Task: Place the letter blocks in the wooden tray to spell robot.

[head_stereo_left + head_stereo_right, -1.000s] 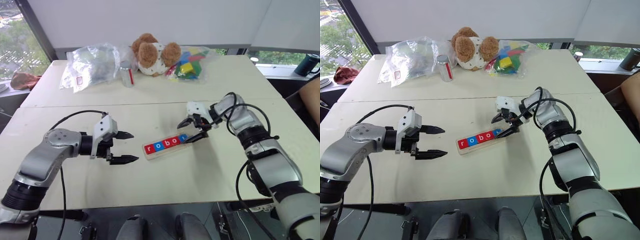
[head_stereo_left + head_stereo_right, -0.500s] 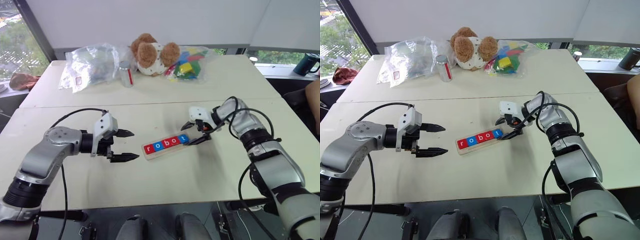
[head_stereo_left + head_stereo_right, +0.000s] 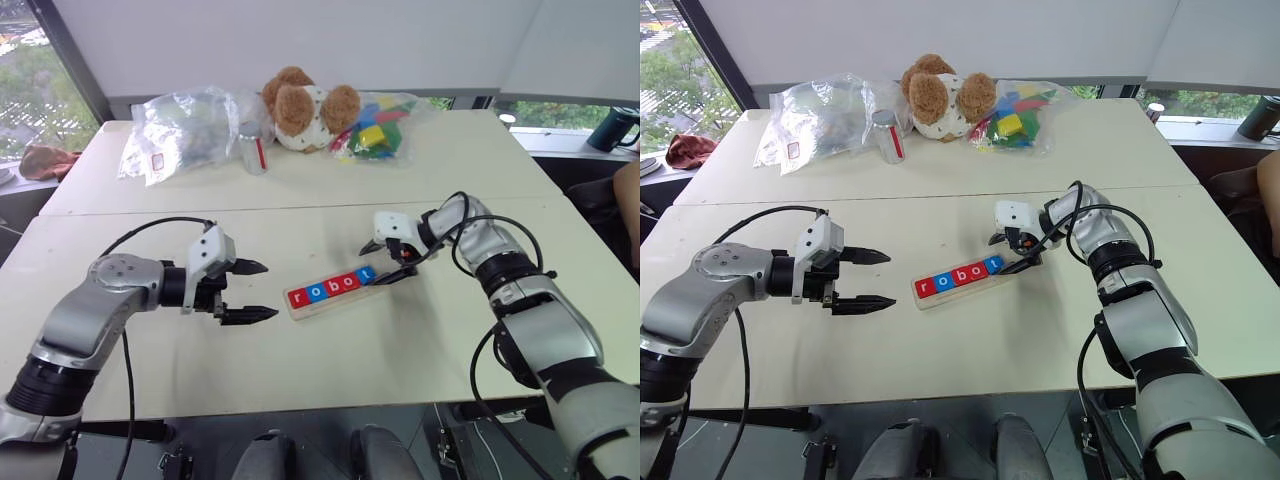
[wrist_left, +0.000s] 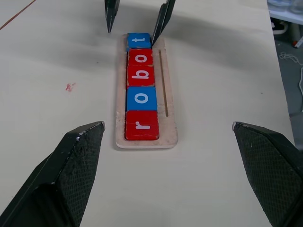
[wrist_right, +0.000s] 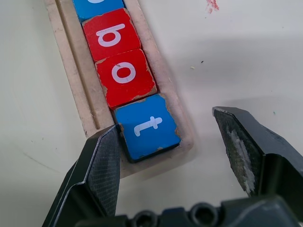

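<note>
Compared with one second ago, your right gripper [image 3: 389, 261] has come lower and closer to the right end of the tray [image 3: 331, 301]. Before, the blue t block [image 5: 148, 126] was half hidden under its fingers; you now see it lying flat in the last place of the tray. The right fingers are apart and hold nothing. One finger [image 5: 100, 165] stands just at the tray's edge beside the t, and the other is out over the bare table [image 3: 330, 355] past the tray's far long side. Whether the near finger touches the wood, you cannot tell.

Your left gripper [image 3: 250, 291] has not changed place. It hovers to the left of the tray, well apart from it, pointing toward it, with its fingers spread wide and empty.

Now the count. There are five blocks [image 4: 141, 86], all in the tray in one row, touching each other: red r [image 4: 141, 125], blue o [image 4: 141, 98], red b [image 4: 140, 74], red o [image 4: 140, 57], blue t. That is three red and two blue, and they read "robot" from your left to your right. There is one tray, lying a little slanted near the middle of the table, between the two grippers.

At the far side of the table you see one teddy bear [image 3: 303, 108], one can [image 3: 254, 147], and two clear bags: one crumpled [image 3: 184, 127], to the left of the bear, and one with coloured toy blocks [image 3: 382, 124], to its right.
</note>
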